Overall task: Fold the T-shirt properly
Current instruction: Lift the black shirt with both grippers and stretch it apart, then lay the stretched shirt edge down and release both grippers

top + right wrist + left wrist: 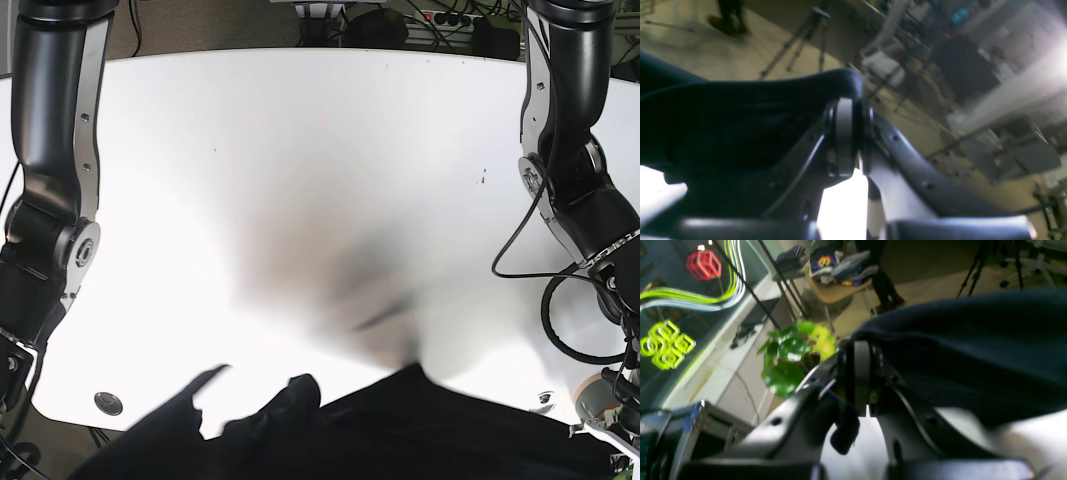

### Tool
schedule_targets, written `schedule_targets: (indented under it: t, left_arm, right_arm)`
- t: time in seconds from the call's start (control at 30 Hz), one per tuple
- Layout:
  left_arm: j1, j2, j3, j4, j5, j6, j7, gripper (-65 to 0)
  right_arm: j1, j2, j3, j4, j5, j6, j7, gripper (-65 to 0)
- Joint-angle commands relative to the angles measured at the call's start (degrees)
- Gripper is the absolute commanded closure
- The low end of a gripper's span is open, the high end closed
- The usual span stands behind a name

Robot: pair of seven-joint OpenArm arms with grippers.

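White table (300, 150) below; both grippers (862, 373) (853, 133) clamp the T-shirt (420, 430).

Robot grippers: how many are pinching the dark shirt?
2. The left gripper pinches the dark T-shirt in its wrist view; the right gripper pinches it in its own.

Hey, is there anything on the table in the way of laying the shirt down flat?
Nothing visible. The white table shows bare surface ahead of the dark T-shirt, which hangs at the near edge, pinched by the left gripper and the right gripper. Only blurred shadow crosses the middle.
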Motion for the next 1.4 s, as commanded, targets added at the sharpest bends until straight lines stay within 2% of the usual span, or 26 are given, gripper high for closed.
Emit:
schedule_targets:
  t: [0.0,0.13,0.33,0.43,0.67,0.8,1.03,1.37]
  left_arm:
    - [-0.82,-0.44,-0.22,0.66,-0.33,0.36,-1.22,0.0]
    - [4.10,-0.18,-4.44,0.66,-0.33,0.27,-1.30,0.0]
    - [10.87,-0.09,-5.15,2.42,-0.41,0.27,-1.57,0.0]
    - [14.65,-0.09,-5.23,4.18,-0.41,0.27,-1.57,0.0]
    - [25.20,0.00,-6.90,9.01,-0.50,0.27,-1.57,0.0]
    - [30.65,0.61,-8.84,10.95,-0.50,-2.28,-1.57,0.0]
    - [38.39,1.58,-16.84,12.88,-0.24,-8.43,-1.57,0.0]
    - [50.61,1.67,-22.55,18.33,-0.33,-9.40,-1.57,0.0]
  right_arm:
    - [0.14,1.09,0.28,2.67,0.63,-0.73,2.09,-2.1]
    - [-7.59,1.09,6.26,6.89,0.63,-0.64,2.09,-2.1]
    - [-19.90,0.47,8.98,12.51,0.89,-0.56,2.09,-2.1]
    - [-26.76,-0.67,12.24,16.56,3.44,-0.56,2.09,-2.1]
    - [-42.49,-1.29,16.02,23.33,11.00,-1.00,2.09,-2.1]
    - [-50.23,-3.40,18.74,25.70,14.78,-1.08,2.09,-2.1]
    - [-60.25,-7.70,23.14,29.39,15.66,-0.64,2.09,-2.1]
    - [-70.27,-12.98,27.88,33.09,15.66,-0.56,2.09,-2.1]
